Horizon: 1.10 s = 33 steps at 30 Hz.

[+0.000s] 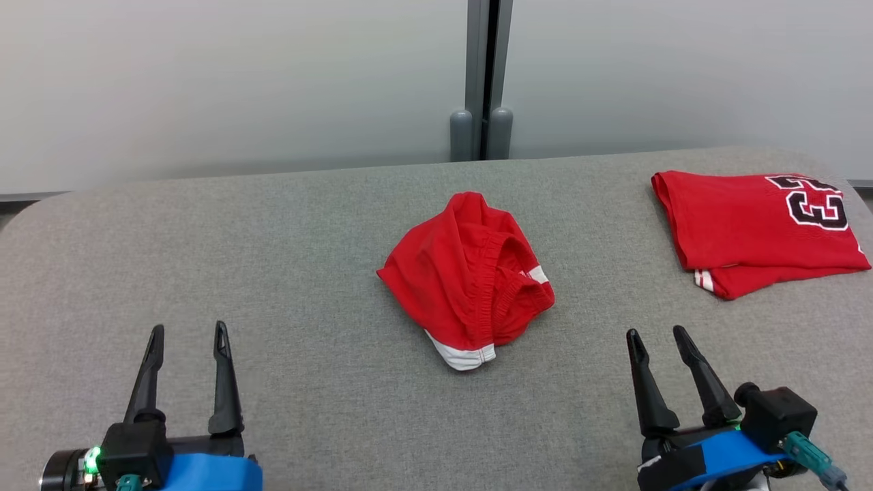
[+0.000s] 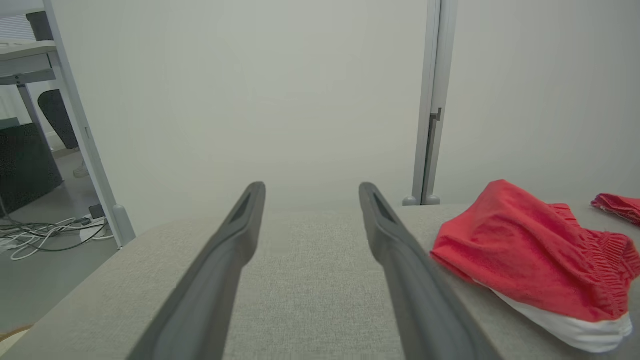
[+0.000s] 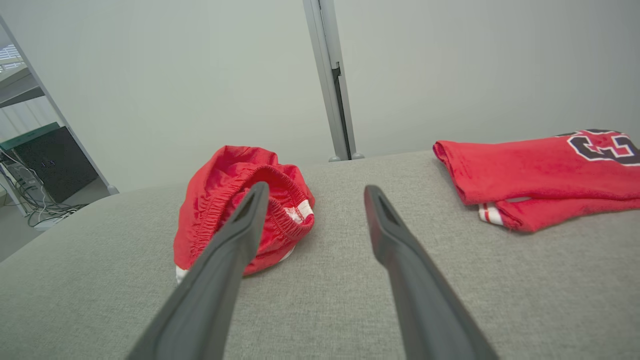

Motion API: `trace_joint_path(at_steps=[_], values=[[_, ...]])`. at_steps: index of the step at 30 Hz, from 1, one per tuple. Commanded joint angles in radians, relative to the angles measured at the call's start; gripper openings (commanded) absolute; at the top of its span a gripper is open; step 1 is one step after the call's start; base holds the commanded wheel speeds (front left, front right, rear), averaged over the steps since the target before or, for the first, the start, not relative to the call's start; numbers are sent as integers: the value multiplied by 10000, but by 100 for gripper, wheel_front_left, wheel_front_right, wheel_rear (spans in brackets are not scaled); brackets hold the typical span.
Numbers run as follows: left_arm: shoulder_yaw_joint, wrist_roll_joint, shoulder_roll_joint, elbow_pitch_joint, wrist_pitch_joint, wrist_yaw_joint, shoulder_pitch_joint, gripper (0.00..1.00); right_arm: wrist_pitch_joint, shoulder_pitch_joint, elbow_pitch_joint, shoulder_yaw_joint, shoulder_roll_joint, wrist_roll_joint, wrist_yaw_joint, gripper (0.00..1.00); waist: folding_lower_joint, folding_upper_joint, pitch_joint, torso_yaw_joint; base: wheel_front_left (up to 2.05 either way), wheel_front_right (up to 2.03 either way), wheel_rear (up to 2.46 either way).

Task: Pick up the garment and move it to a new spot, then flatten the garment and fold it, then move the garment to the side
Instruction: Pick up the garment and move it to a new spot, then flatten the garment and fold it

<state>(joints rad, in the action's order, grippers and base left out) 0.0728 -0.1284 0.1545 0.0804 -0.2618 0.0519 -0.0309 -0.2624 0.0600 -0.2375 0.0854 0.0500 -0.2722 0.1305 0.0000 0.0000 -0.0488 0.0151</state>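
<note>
A crumpled pair of red shorts [image 1: 467,279] with an elastic waistband and white trim lies bunched in the middle of the grey padded table [image 1: 273,259]. The same shorts [image 2: 530,255] sit right of my left fingers, and the shorts [image 3: 235,210] lie behind my right gripper's left finger. My left gripper [image 1: 189,341] rests open at the lower left, well short of the shorts. My right gripper [image 1: 658,341] rests open at the lower right, also apart from them. My left gripper [image 2: 310,192] and my right gripper [image 3: 315,192] hold nothing.
A folded red jersey [image 1: 753,228] with black-and-white numerals lies at the table's far right. A pale partition wall with a grey post [image 1: 483,82] stands behind the table. Cables and dark furniture [image 2: 30,165] sit on the floor beyond the table's left edge.
</note>
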Motion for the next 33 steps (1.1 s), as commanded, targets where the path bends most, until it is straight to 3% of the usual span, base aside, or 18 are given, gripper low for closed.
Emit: trace_joint_path(at_steps=[1,15,33], values=[[-129,88,-68,-3,-40,-84,-151,100,-32,-210,-22,-74,11,73,3,100,0,0,59,-26,0,0,0],[-766,462,-417,742,-42,-747,-486,100,-31,-675,-126,-180,9,299,5,100,0,0,349,62,0,0,0],[-1074,825,-657,801,-41,-967,-336,100,-31,-601,-101,-142,9,269,3,100,0,0,191,85,0,0,0]])
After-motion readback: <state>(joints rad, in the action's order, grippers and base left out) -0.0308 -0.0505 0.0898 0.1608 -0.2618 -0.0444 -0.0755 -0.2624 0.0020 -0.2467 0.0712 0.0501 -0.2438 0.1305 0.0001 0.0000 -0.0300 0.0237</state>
